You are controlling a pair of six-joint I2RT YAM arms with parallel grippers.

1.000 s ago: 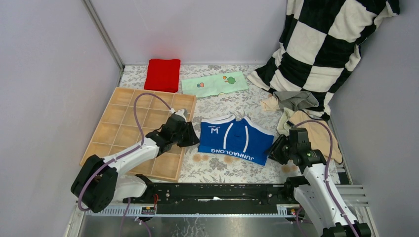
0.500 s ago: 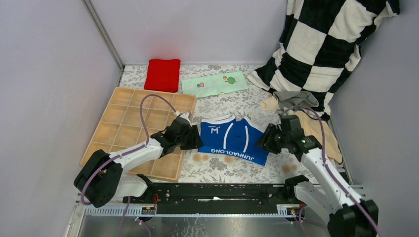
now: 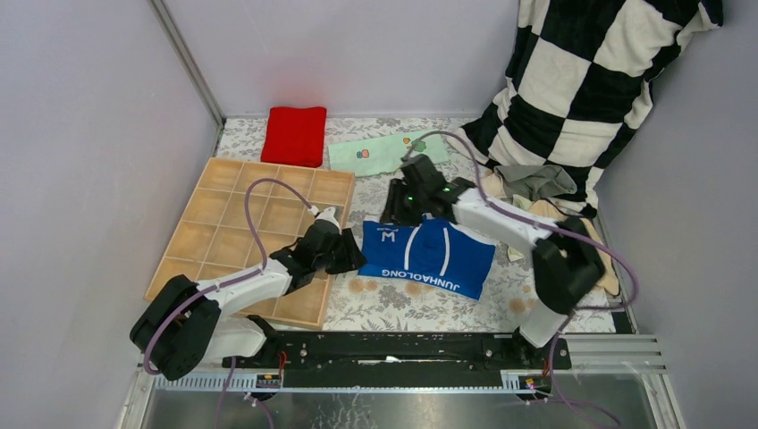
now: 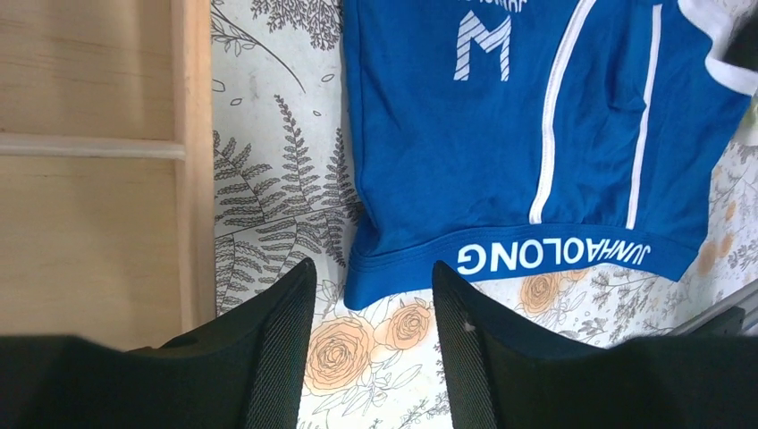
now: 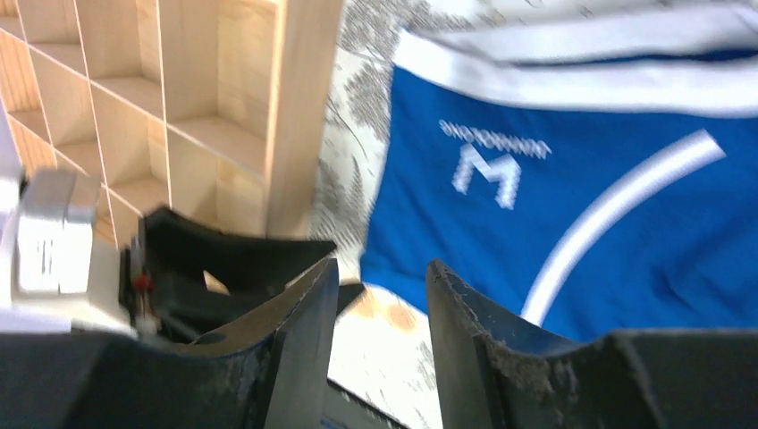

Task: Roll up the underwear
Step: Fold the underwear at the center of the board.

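The blue cotton briefs with white stripes (image 3: 427, 257) lay flat on the floral tablecloth (image 3: 402, 304), beside the wooden grid tray (image 3: 241, 232). The left gripper (image 4: 370, 286), spread and empty, framed their near-left waistband corner. The right gripper (image 5: 380, 277), also parted, hung over their far edge.

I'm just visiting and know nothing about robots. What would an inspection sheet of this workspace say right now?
Surface: table under a floral cover.
Job's things: blue underwear spread flat, unrolled; more underwear heaped at the right.
Clutter: wooden grid tray, red cloth, mint printed cloth, checkered blanket.
Grippers: left gripper open at the blue pair's near left corner; right gripper open over its far edge.
Cables: purple cables loop off both arms.
Surroundings: plain grey walls.
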